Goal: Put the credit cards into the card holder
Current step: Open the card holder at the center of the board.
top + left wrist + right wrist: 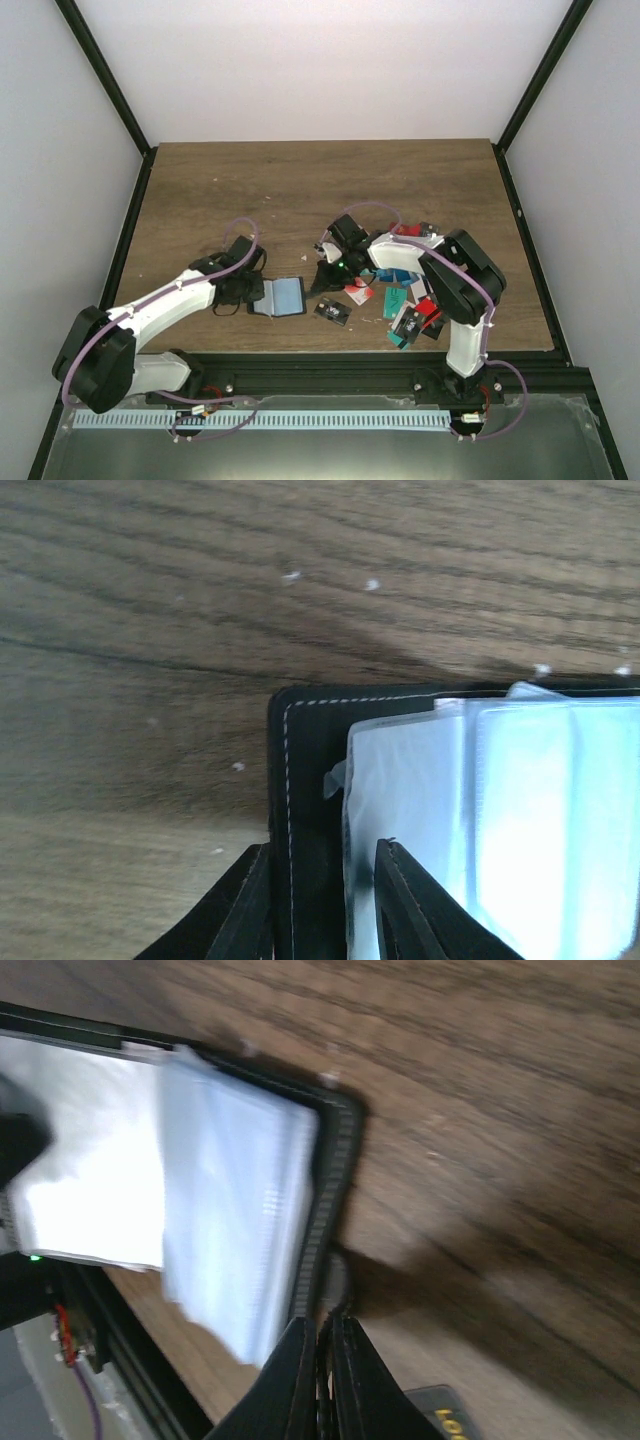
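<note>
Table: a brown wooden table top (300,190), with both arms reaching over its near half.
Card holder: the small black folding card holder (285,297) lies open and flat on the table, between the two grippers. Its light blue-grey clear plastic sleeves face up, and the black stitched cover (310,780) shows around them.
Left gripper: the left gripper (322,846) is at the left edge of the card holder. The jaws stand partly apart, with one finger outside the black cover edge and the other finger (410,910) on the side of the sleeves. The cover edge is between them. They do not press it yet.
Right gripper: the right gripper (322,1318) is closed, with the black cover edge between its fingers. Its tips are at the right black edge of the card holder (335,1160), low over the table.
Credit cards: the small thin flat credit cards (400,305), red, teal, black and white, lie scattered on the table to the right of the card holder, under the right arm. Some of them overlap. One black card (332,311) lies nearest to the card holder.
</note>
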Controlling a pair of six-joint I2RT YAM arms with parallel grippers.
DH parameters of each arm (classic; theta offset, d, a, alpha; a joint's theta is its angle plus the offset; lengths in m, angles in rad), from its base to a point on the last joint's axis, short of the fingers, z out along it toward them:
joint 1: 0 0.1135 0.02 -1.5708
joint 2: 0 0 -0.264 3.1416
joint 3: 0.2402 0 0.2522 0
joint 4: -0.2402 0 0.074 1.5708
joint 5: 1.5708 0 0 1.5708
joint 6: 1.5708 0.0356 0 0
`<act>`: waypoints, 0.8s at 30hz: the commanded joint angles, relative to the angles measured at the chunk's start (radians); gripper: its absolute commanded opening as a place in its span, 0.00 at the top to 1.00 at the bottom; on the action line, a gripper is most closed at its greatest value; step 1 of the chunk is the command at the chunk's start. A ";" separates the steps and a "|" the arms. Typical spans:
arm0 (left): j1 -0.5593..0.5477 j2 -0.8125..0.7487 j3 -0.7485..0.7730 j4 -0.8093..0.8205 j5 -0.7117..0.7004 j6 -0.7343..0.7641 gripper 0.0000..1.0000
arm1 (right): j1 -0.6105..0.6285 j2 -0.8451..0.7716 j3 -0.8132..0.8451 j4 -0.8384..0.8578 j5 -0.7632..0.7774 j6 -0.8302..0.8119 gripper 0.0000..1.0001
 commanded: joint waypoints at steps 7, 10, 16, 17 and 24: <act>-0.001 -0.034 0.028 -0.071 0.016 -0.131 0.54 | -0.003 -0.020 0.069 -0.075 0.052 -0.080 0.98; -0.001 -0.075 0.074 -0.116 -0.015 -0.145 0.50 | -0.004 -0.059 0.075 -0.094 0.044 -0.081 0.91; -0.001 -0.109 0.174 -0.160 0.010 -0.152 0.50 | -0.004 -0.154 0.068 -0.144 0.065 -0.073 0.72; -0.003 -0.114 0.183 -0.161 0.018 -0.149 0.50 | -0.004 -0.170 0.064 -0.156 0.080 -0.071 0.69; -0.019 -0.128 0.192 -0.064 0.147 -0.065 0.50 | -0.005 -0.316 -0.024 -0.227 0.240 -0.009 0.51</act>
